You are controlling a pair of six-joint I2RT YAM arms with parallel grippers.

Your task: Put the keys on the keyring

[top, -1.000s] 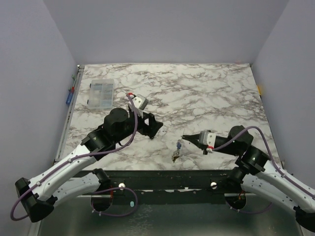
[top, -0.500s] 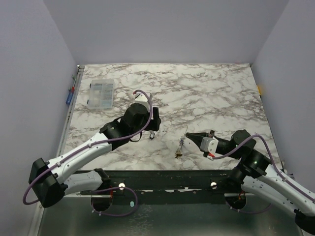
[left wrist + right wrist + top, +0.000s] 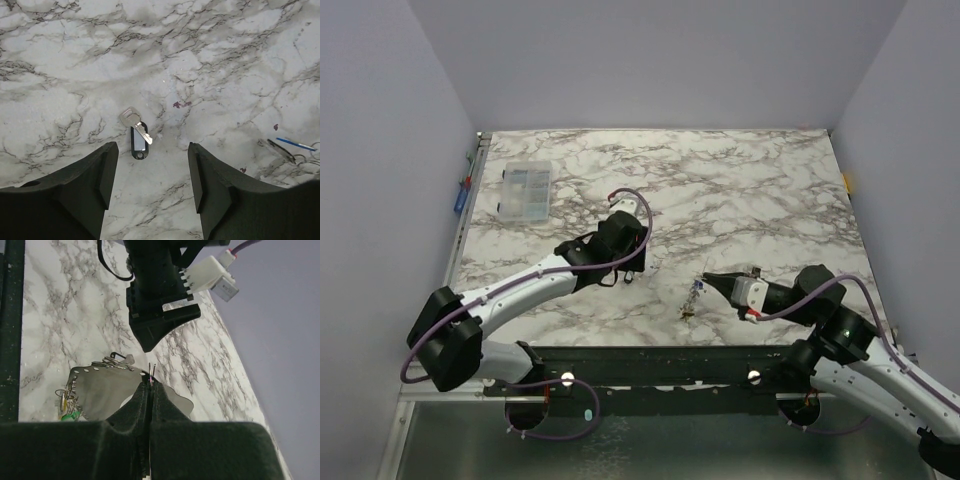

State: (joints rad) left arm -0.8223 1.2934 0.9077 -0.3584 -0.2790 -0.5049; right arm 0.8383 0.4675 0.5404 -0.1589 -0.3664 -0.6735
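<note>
Step in hand: picking up a loose key [image 3: 131, 116].
The left claw [image 3: 152, 150] hung open over it, not touching; the right claw [image 3: 150, 386], pinched shut, apparently gripped the keyring [image 3: 151, 371]. Next move: lower, close, lift, thread.

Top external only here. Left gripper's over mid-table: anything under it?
Observer: Yes. The left wrist view shows a lone silver key with a black tag flat on the marble table. It lies well below the tips of the left gripper, whose jaws are open and not touching it.
Operator: Right gripper state?
Observer: Shut. In the right wrist view the right gripper has a thin sliver poking out at its tips. I can't tell what it is.
Operator: Colours in the key bunch?
Observer: The right wrist view shows green and yellow heads in the key bunch.
</note>
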